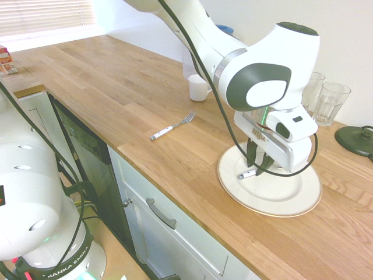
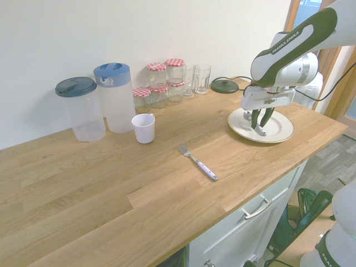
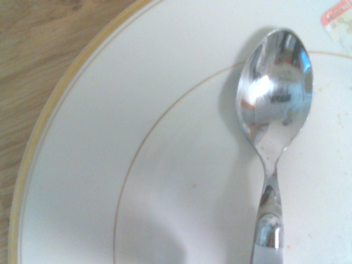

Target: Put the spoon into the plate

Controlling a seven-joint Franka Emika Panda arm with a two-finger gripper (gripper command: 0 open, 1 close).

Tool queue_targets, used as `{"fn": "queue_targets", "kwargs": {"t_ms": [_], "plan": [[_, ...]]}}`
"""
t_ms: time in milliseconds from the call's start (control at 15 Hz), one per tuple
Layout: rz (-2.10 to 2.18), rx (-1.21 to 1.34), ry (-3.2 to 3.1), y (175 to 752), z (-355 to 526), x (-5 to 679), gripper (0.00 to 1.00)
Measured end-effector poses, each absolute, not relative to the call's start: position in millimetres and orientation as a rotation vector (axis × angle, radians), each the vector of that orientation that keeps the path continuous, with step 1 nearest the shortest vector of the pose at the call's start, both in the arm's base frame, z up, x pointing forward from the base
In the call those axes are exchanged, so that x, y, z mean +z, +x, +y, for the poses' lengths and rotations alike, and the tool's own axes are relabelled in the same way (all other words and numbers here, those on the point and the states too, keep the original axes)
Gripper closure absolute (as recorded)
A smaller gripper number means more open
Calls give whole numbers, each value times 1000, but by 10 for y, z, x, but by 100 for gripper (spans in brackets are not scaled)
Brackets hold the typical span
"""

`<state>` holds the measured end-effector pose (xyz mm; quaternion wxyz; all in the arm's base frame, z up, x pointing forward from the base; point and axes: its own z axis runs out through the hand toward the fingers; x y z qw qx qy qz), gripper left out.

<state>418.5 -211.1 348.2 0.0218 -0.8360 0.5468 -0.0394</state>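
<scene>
On the long wooden surface (image 2: 139,183), the big white robot arm (image 1: 262,76) reaches in and bends over the large round cream-white plate (image 1: 291,201) near the surface's end. The arm's hand points straight down at the plate. The gripper (image 1: 258,165) hangs just over the plate's middle. The small metal spoon with a shiny oval bowl and a white handle (image 3: 274,104) is right below, between the dark fingers (image 2: 256,119). Its long side lies flat across the plate, and its bowl rests on the plate. The fingers look close together around the handle, but I cannot tell if they grip it or have let go. The spoon looks to be in the plate already.
</scene>
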Motion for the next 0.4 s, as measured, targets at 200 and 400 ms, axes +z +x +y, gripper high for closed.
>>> {"fn": "queue_targets", "kwargs": {"t_ms": [200, 400], "plan": [[1638, -143, -2616, 4249, -1956, 3747, 0], [1466, -140, -2715, 4353, -1178, 4137, 0]]}}
